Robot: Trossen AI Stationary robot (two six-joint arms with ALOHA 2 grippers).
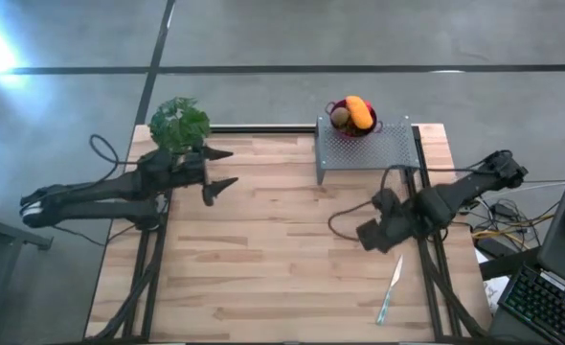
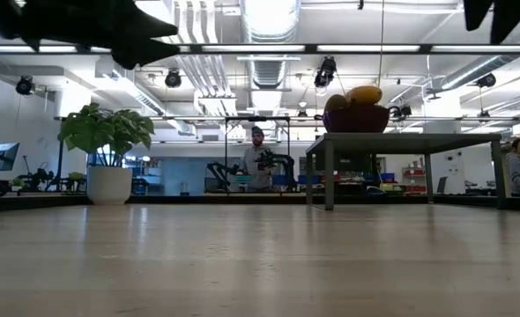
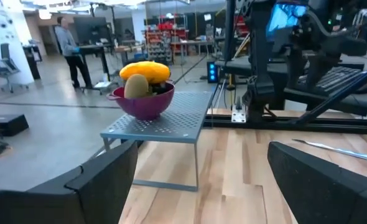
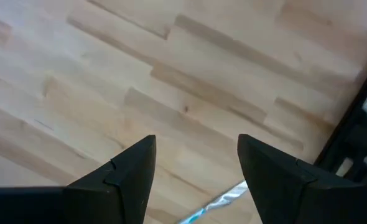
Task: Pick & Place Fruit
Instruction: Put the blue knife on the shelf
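Note:
The fruit lies in a dark red bowl (image 1: pixel 353 119) on a grey perforated stand (image 1: pixel 369 146) at the table's far edge. In the left wrist view the bowl (image 3: pixel 143 102) holds an oblong orange piece (image 3: pixel 145 70), a brown kiwi (image 3: pixel 135 86) and a dark round piece (image 3: pixel 163 88). My left gripper (image 1: pixel 223 170) hovers level and open at the table's far left, pointing toward the stand, nothing between its fingers (image 3: pixel 102 180). My right gripper (image 1: pixel 371 235) points down over bare wood at the right, open (image 4: pixel 196 168) and empty.
A green potted plant (image 1: pixel 179 123) stands at the far left corner, right behind my left gripper. A slim pale knife (image 1: pixel 390 289) lies flat on the table near the front right, just below my right gripper. People stand in the room beyond the table.

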